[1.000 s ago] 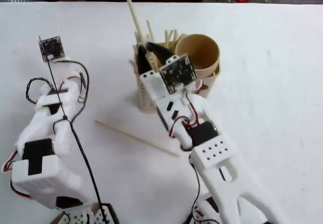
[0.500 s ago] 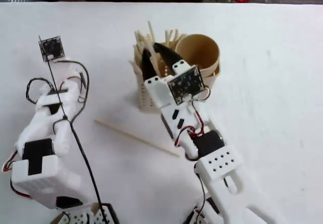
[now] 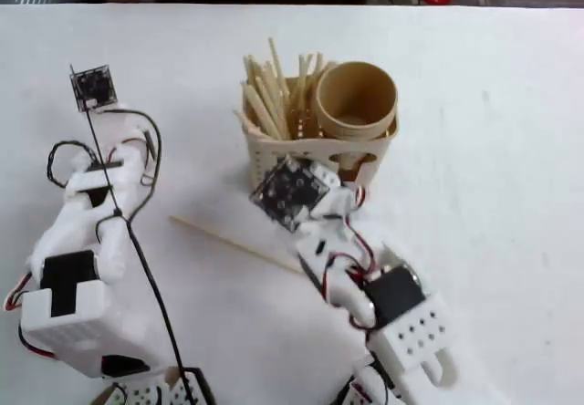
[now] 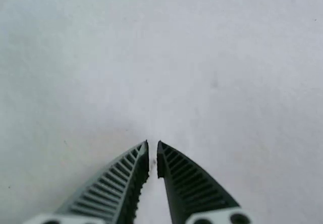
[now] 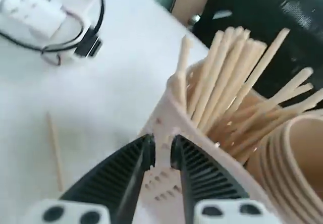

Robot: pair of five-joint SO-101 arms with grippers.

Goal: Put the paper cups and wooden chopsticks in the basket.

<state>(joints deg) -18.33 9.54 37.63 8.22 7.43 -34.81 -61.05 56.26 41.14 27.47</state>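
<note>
1. High view: one end of the loose chopstick (image 3: 235, 243) runs under the right arm (image 3: 401, 295), so no clue where it stops.
2. Same view: the basket (image 3: 260, 150) front wall is half covered by that arm's camera board (image 3: 290, 192).
3. Right wrist view: the cups (image 5: 295, 153) get chopped by the edge, and the right gripper (image 5: 161, 146) blocks the basket's lower wall.
4. How many cups are stacked? Too blurry to count.
</note>
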